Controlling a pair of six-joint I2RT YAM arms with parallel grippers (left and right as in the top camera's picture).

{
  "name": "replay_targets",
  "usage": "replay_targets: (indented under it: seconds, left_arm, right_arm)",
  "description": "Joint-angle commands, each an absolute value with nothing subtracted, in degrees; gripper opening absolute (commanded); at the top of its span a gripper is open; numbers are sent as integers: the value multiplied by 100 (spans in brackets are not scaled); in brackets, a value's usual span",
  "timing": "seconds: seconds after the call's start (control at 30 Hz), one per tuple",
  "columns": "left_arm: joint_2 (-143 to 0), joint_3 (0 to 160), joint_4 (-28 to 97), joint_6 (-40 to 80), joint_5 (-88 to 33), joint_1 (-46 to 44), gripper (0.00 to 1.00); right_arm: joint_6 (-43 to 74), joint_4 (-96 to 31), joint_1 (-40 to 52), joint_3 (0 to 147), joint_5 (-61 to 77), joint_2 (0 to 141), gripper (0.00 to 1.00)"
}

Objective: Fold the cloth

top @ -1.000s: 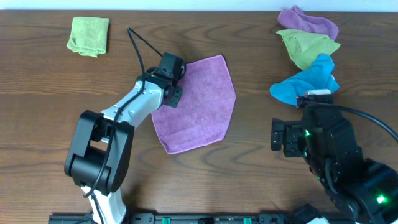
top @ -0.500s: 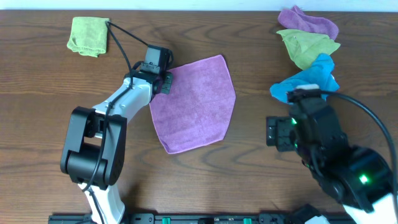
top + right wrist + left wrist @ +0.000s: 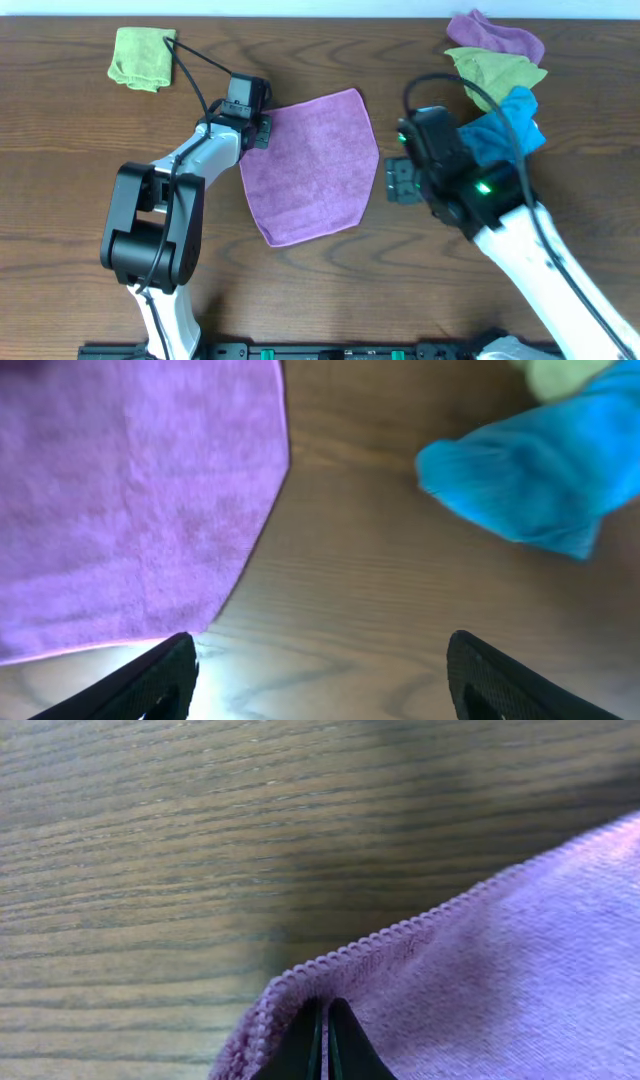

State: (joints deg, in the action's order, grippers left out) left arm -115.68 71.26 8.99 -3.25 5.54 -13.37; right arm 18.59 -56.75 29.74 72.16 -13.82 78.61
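The cloth [image 3: 315, 165], a mauve-purple towel with a thin hem, lies spread flat on the wooden table, left of centre. My left gripper [image 3: 258, 130] sits at its upper-left corner. In the left wrist view the left gripper [image 3: 325, 1020] is shut, its tips pinching the cloth [image 3: 500, 940] just inside the hemmed corner. My right gripper [image 3: 402, 180] hovers over bare wood just right of the cloth's right edge. The right wrist view shows that gripper [image 3: 320, 665] open and empty, with the cloth [image 3: 130, 490] at upper left.
A blue cloth [image 3: 500, 125] lies bunched close behind the right arm, also the blue cloth [image 3: 530, 470] at upper right in the right wrist view. A lime-green cloth [image 3: 495, 72] and a violet cloth [image 3: 495, 35] lie beyond it. Another lime-green cloth [image 3: 143, 57] sits far left.
My left gripper drew the pinched corner of the cloth up and left. My right arm swung from the lower right up and left toward the cloth's right edge, its jaws narrowing slightly.
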Motion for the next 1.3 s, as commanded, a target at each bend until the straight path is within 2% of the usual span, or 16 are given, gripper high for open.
replay_targets:
  seconds: [0.0, 0.53, 0.7, 1.07, 1.27]
  left_arm:
    - [-11719, 7179, 829, -390, 593, -1214, 6]
    - [-11795, 7179, 423, -537, 392, -534, 6]
    - [-11795, 7201, 449, -539, 294, -410, 6]
    - [-10899, 7891, 1721, -513, -40, -862, 6]
    - [-11515, 7839, 1837, -399, -353, -882, 5]
  right_arm:
    - [1660, -5450, 2928, 7185, -1004, 8256, 82]
    - [1343, -4278, 2899, 7185, -419, 9483, 86]
    - [1238, -3951, 2744, 7185, -56, 9948, 84]
    - [1319, -4195, 2215, 7188, 368, 9904, 86]
    - [1315, -4219, 2215, 7188, 368, 9904, 86]
